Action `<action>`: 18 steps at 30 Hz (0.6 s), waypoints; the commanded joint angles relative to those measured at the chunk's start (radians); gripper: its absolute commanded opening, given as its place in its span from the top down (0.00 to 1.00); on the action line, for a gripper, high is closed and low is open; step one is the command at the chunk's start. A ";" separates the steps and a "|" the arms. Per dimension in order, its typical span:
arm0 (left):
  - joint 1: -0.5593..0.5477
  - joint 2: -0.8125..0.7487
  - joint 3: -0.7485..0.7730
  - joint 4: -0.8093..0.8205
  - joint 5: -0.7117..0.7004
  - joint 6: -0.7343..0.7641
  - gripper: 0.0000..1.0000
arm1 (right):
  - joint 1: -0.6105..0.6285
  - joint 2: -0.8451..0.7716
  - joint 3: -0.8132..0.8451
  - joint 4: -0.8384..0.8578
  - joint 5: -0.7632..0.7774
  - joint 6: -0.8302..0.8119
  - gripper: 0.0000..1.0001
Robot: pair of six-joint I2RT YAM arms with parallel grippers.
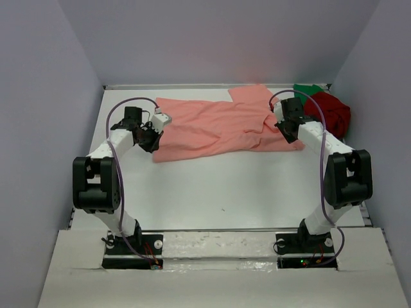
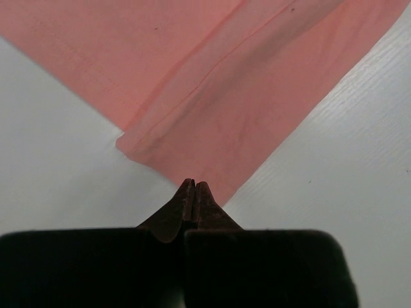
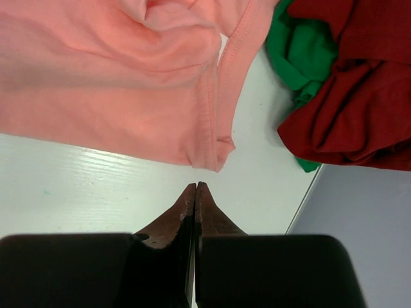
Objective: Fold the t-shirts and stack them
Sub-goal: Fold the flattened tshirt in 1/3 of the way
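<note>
Softly wrinkled salmon-pink t-shirt (image 1: 218, 128); left gripper (image 2: 194, 186), right gripper (image 3: 196, 187) both tight together near hemmed corners

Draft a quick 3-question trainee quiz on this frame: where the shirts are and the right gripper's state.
1. True or false: the salmon-pink shirt lies bunched in the far right corner of the table.
2. Which one lies heaped on top of the green shirt? A) the salmon-pink shirt B) the dark red shirt C) nothing
3. Fill in: in the right wrist view, the right gripper has its jaws ___ (open/shut).

Key:
1. False. It lies spread out mid-table.
2. B
3. shut
</note>
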 commanded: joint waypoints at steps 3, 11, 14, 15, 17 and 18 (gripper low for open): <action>-0.039 0.054 0.042 0.014 0.055 0.018 1.00 | 0.006 -0.014 0.003 0.001 -0.015 0.028 1.00; -0.082 0.163 0.057 0.058 -0.043 0.003 1.00 | 0.006 0.023 0.018 -0.006 -0.011 0.026 1.00; -0.089 0.197 0.060 0.078 -0.127 -0.026 1.00 | 0.006 0.026 0.012 -0.008 -0.012 0.023 1.00; -0.089 0.206 0.059 0.081 -0.164 -0.035 1.00 | 0.006 0.028 0.012 -0.008 -0.012 0.022 1.00; -0.090 0.229 0.055 0.093 -0.190 -0.040 1.00 | 0.006 0.031 0.015 -0.011 -0.009 0.020 1.00; -0.092 0.238 0.049 0.105 -0.225 -0.049 1.00 | 0.006 0.039 0.020 -0.014 -0.009 0.020 1.00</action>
